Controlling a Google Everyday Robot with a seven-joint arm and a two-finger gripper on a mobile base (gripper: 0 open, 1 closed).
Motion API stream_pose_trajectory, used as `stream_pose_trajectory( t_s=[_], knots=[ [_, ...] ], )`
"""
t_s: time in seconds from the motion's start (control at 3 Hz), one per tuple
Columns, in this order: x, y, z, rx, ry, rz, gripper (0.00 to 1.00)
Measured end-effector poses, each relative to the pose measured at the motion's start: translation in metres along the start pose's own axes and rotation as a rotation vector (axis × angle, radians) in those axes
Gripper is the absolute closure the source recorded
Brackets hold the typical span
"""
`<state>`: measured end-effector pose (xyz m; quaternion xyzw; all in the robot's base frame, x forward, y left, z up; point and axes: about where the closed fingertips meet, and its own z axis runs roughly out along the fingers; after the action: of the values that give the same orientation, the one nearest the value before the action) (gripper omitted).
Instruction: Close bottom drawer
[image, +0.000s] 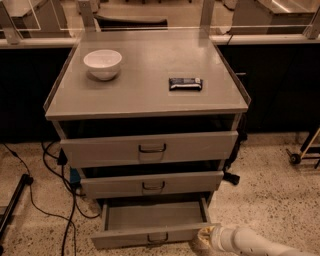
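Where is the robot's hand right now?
The hand is low in the camera view, right of centre, beside the front right corner of the pulled-out bottom drawer.

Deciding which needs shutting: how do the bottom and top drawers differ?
The bottom drawer is pulled far out, inside showing; the top drawer juts only slightly. The bottom drawer's front is narrower and shorter than the top drawer's. The claw sits by the bottom drawer's front corner. Both are grey, centre-handled.
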<state>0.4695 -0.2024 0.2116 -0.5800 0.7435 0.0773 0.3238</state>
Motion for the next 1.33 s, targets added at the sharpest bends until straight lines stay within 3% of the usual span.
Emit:
stream_pose_trajectory(
  t_s=[0.67,1.33],
  knots=[
    [0.014,-0.014,0.038,0.031,-0.003,-0.021,1.0],
    [0.01,-0.028,0.07,0.04,-0.043,-0.044,1.0]
  ],
)
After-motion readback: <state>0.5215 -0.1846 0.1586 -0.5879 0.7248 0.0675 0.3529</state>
